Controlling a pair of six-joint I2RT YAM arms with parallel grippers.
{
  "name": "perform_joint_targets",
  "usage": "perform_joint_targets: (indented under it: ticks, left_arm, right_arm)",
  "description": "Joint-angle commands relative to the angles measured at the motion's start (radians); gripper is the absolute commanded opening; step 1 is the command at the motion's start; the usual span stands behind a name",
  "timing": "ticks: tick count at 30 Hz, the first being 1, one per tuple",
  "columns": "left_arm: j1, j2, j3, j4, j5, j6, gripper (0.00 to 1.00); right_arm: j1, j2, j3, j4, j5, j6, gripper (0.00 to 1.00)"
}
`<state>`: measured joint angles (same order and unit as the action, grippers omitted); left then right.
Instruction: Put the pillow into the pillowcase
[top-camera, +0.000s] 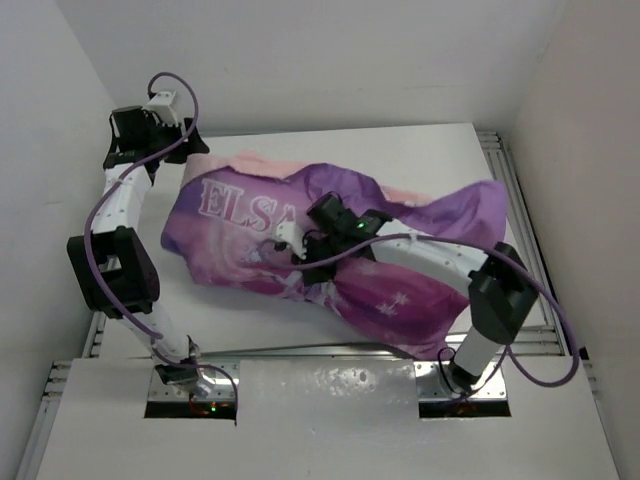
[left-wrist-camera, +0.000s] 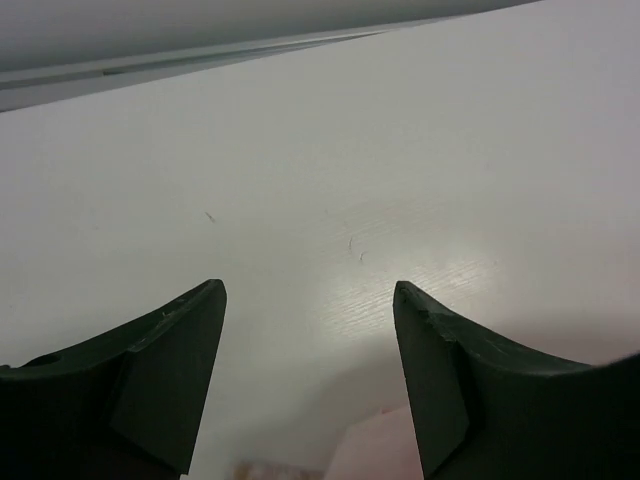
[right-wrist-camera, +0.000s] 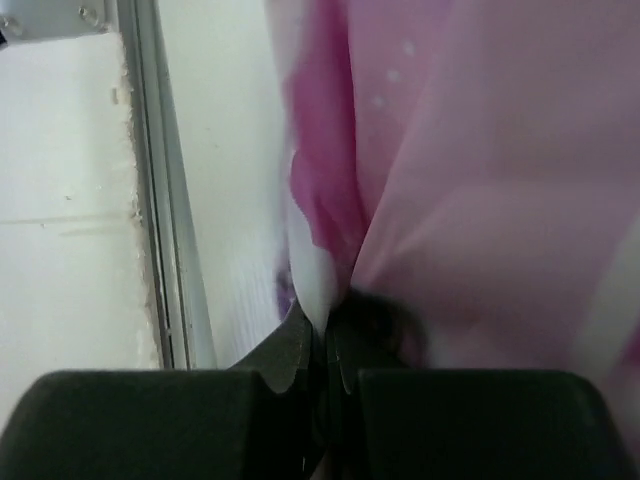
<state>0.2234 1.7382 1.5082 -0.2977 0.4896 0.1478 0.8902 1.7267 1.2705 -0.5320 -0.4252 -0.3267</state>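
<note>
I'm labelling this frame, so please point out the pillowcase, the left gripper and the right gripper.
pillowcase (top-camera: 230, 250), top external view, on its purple printed side.
left gripper (left-wrist-camera: 310, 290), left wrist view, midway between its open fingertips.
right gripper (right-wrist-camera: 325, 330), right wrist view, where its fingertips pinch the pillowcase.

The left gripper (left-wrist-camera: 308, 290) fills the bottom of the view. Its two dark fingers (left-wrist-camera: 165, 375) stand well apart, with nothing between them. Beyond and between them lies the white table (left-wrist-camera: 300, 150), bare but for a few faint hair-like marks (left-wrist-camera: 355, 247) near the middle. At the bottom edge, between the fingers, a pale pink patch (left-wrist-camera: 355, 450) shows, too blurred to identify. Along the top runs a grey rail (left-wrist-camera: 200, 55), with a wall (left-wrist-camera: 150, 18) above it.
</note>
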Motion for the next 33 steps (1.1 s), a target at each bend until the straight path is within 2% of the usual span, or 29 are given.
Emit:
perform_joint_targets:
  ticks: [1, 3, 7, 9, 10, 11, 12, 13, 14, 15, 16, 17, 18, 20, 21, 22, 23, 24, 26, 28, 31, 33]
  left_arm:
    - [-0.004, -0.051, -0.008, -0.007, 0.001, 0.039, 0.66]
    - [-0.004, -0.057, -0.011, -0.012, 0.020, 0.030, 0.66]
    - [-0.004, -0.066, -0.009, -0.001, 0.000, -0.002, 0.67]
    - [-0.002, -0.063, 0.003, 0.002, -0.084, -0.011, 0.69]
    - [-0.004, -0.062, 0.013, 0.002, -0.114, -0.014, 0.70]
    - [-0.002, -0.063, 0.015, 0.000, -0.138, -0.016, 0.73]
    - [-0.002, -0.065, 0.011, -0.004, -0.170, -0.016, 0.75]
    - [-0.002, -0.069, 0.003, -0.009, -0.172, -0.011, 0.77]
    - [-0.002, -0.071, -0.009, -0.012, -0.168, -0.004, 0.78]
    - [-0.002, -0.074, -0.037, -0.015, -0.146, -0.004, 0.79]
    - [-0.001, -0.072, -0.051, -0.029, -0.132, -0.013, 0.80]
    - [-0.002, -0.071, -0.062, -0.043, -0.122, -0.020, 0.81]
    - [-0.002, -0.068, -0.078, -0.058, -0.097, -0.027, 0.81]
    - [-0.002, -0.074, -0.100, -0.104, -0.071, -0.028, 0.84]
    - [-0.002, -0.089, -0.127, -0.131, -0.040, -0.022, 0.86]
    - [-0.002, -0.097, -0.141, -0.145, -0.028, -0.014, 0.89]
    - [-0.002, -0.106, -0.161, -0.161, -0.011, 0.002, 0.97]
    - [-0.002, -0.118, -0.201, -0.188, 0.030, 0.007, 1.00]
    - [-0.002, -0.121, -0.267, -0.211, 0.058, 0.028, 1.00]
    - [0.001, -0.118, -0.310, -0.215, 0.041, 0.035, 1.00]
    - [0.034, -0.126, -0.345, -0.256, 0.040, 0.061, 1.00]
    - [0.077, -0.172, -0.335, -0.334, 0.104, 0.108, 1.00]
  right_arm:
    - [-0.163, -0.114, -0.016, -0.043, -0.084, 0.025, 0.00]
    - [-0.194, -0.140, -0.010, -0.040, -0.099, 0.009, 0.00]
    - [-0.253, -0.121, 0.125, -0.132, -0.106, -0.089, 0.00]
    - [-0.276, -0.056, 0.200, -0.195, -0.089, -0.104, 0.48]
    - [-0.298, -0.032, 0.295, -0.224, -0.072, -0.098, 0.66]
    - [-0.307, -0.007, 0.346, -0.259, -0.008, -0.066, 0.90]
    - [-0.319, 0.016, 0.389, -0.263, 0.017, 0.042, 0.99]
    - [-0.362, 0.010, 0.432, -0.217, 0.031, 0.122, 0.99]
    - [-0.387, -0.042, 0.422, -0.162, 0.048, 0.309, 0.99]
    - [-0.416, -0.082, 0.396, -0.104, 0.087, 0.421, 0.99]
    - [-0.485, -0.125, 0.309, -0.003, 0.199, 0.511, 0.99]
    - [-0.528, -0.171, 0.255, 0.029, 0.236, 0.581, 0.99]
    - [-0.578, -0.262, 0.203, 0.056, 0.258, 0.688, 0.99]
    - [-0.751, -0.352, 0.031, 0.116, 0.261, 0.777, 0.99]
    - [-0.878, -0.433, -0.078, 0.134, 0.246, 0.851, 0.99]
    - [-0.946, -0.465, -0.121, 0.150, 0.237, 0.874, 0.99]
    - [-0.988, -0.493, -0.160, 0.145, 0.244, 0.879, 0.99]
    - [-1.063, -0.544, -0.233, 0.136, 0.290, 0.885, 0.99]
    - [-1.132, -0.581, -0.316, 0.167, 0.290, 0.909, 0.99]
    - [-1.207, -0.610, -0.429, 0.254, 0.214, 0.939, 0.99]
    - [-1.252, -0.636, -0.534, 0.329, 0.094, 0.992, 0.99]
    - [-1.258, -0.691, -0.586, 0.323, 0.094, 0.985, 0.99]
